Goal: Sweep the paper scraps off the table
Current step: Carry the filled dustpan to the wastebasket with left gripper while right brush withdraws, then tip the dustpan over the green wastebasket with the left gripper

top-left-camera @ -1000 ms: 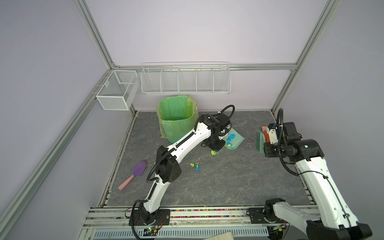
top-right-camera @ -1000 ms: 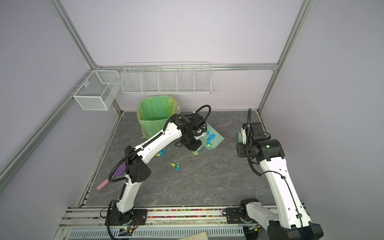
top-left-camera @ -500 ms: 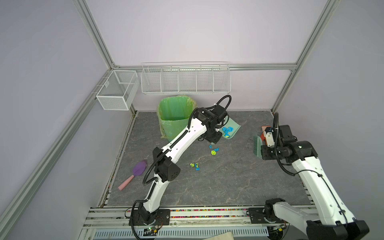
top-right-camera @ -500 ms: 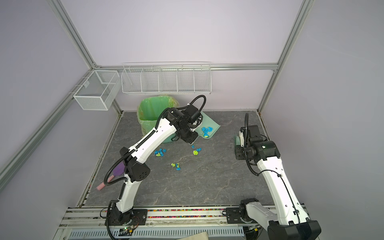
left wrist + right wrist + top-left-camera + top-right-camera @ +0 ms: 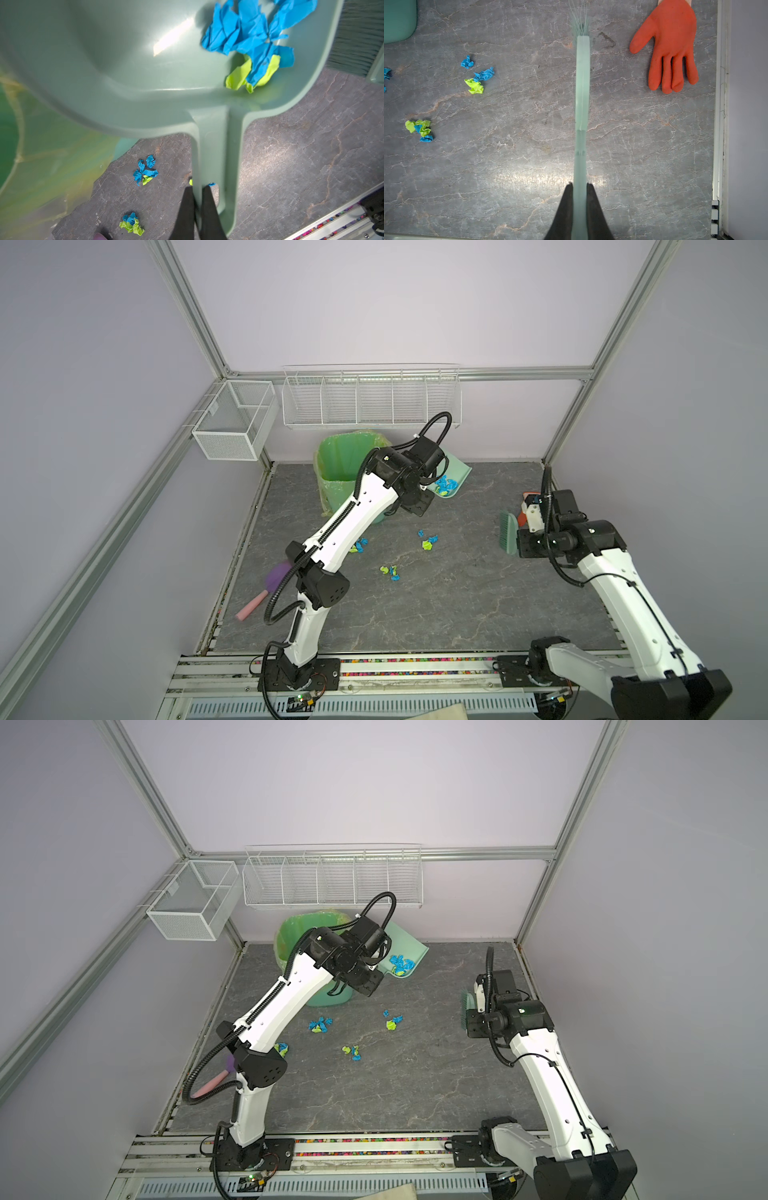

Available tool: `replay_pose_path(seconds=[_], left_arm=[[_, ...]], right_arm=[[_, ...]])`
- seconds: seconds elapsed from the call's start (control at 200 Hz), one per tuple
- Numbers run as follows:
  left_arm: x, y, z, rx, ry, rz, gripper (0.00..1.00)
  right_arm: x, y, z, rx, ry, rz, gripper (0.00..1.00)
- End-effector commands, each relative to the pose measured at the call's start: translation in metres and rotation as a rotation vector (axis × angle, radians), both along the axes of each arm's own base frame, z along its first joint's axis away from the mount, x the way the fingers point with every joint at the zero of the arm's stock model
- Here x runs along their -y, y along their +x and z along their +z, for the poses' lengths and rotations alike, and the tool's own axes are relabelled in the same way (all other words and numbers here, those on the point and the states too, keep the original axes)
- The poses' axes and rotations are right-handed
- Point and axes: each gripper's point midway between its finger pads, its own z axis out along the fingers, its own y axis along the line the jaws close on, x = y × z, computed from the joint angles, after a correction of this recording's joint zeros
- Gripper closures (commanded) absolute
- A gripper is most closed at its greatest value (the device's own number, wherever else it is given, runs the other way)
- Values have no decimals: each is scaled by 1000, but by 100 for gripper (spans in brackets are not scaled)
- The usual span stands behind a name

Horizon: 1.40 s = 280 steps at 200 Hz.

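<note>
Our left end effector [image 5: 196, 192] is clenched on the handle of the dustpan [image 5: 145, 79], holding it seemingly raised just right of the lined bin [image 5: 340, 464], likely to tip in its paper scraps [image 5: 245, 41]. Our right end effector [image 5: 579, 188] grasps the brush [image 5: 582, 83], parked right, near an orange glove [image 5: 672, 45]. Further clusters lie mid-table [image 5: 457, 605]; our left arm [image 5: 353, 514] overhangs some.

You'll find no readable text, label, brand or number here; the dark mark [image 5: 605, 40] on the table [image 5: 633, 145] spells nothing.
</note>
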Motion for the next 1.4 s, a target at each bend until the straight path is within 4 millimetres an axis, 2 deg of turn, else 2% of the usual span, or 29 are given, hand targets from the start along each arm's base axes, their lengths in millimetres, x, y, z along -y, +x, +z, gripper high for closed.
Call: replay_pose_path(seconds=[0.0,0.255,0.585,0.905,1.15,1.315,1.395], left_arm=[[-11,5,16,35,-20,35,100],[-30,18,31,74,-34,84,100],[-90,41,59,159,-34,244,100],[-133,49,65,207,-17,341,100],[-176,60,54,258,138,440,100],[-207,69,47,339,322,519,100],[-223,73,53,399,417,569,100]], right_arm=[[-4,5,4,24,31,-5,93],[-5,7,2,24,37,1,93],[-8,4,1,29,54,4,93],[-11,5,-2,21,69,14,93],[-13,5,-3,22,78,16,93],[-18,12,1,29,100,25,93],[-21,14,1,31,109,33,93]])
